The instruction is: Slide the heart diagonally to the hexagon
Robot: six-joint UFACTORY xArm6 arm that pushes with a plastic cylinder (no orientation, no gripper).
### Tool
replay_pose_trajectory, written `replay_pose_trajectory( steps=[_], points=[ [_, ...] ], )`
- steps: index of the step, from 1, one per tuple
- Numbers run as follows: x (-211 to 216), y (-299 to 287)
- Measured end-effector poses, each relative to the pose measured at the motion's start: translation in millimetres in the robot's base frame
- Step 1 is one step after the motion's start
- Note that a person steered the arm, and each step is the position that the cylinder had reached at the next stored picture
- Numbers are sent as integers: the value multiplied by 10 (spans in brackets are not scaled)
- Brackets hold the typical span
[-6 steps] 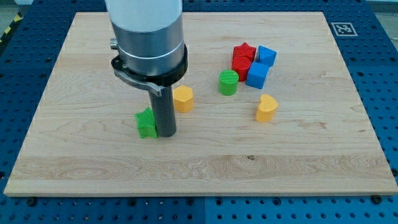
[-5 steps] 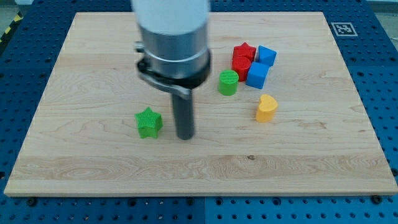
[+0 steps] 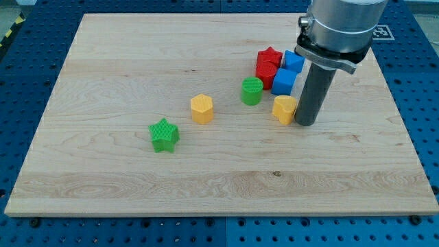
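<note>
The yellow heart (image 3: pixel 283 108) lies at the board's right of centre, just below the blue cube. The yellow hexagon (image 3: pixel 202 108) sits left of it, near the board's middle. My tip (image 3: pixel 306 124) stands on the board right against the heart's right side. The rod rises from it to the arm's grey body at the view's top right.
A green cylinder (image 3: pixel 252 90) stands between heart and hexagon, slightly higher. A red star (image 3: pixel 269 58), a red block (image 3: pixel 266 74), a blue cube and a blue triangle (image 3: pixel 284 81) (image 3: pixel 294 61) cluster above the heart. A green star (image 3: pixel 164 134) lies at the lower left. The wooden board (image 3: pixel 103 192) sits on a blue perforated table.
My tip has swept from beside the green star across to the right side of the yellow heart. The heart has shifted a little left and up.
</note>
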State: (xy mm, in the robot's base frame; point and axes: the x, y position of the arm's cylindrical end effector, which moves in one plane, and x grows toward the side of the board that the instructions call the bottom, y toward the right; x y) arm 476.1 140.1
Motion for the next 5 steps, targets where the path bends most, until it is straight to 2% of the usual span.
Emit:
replay_pose_trajectory(
  steps=[1, 2, 5],
  points=[
    [-311, 100],
    [-501, -37],
    [39, -557]
  ],
)
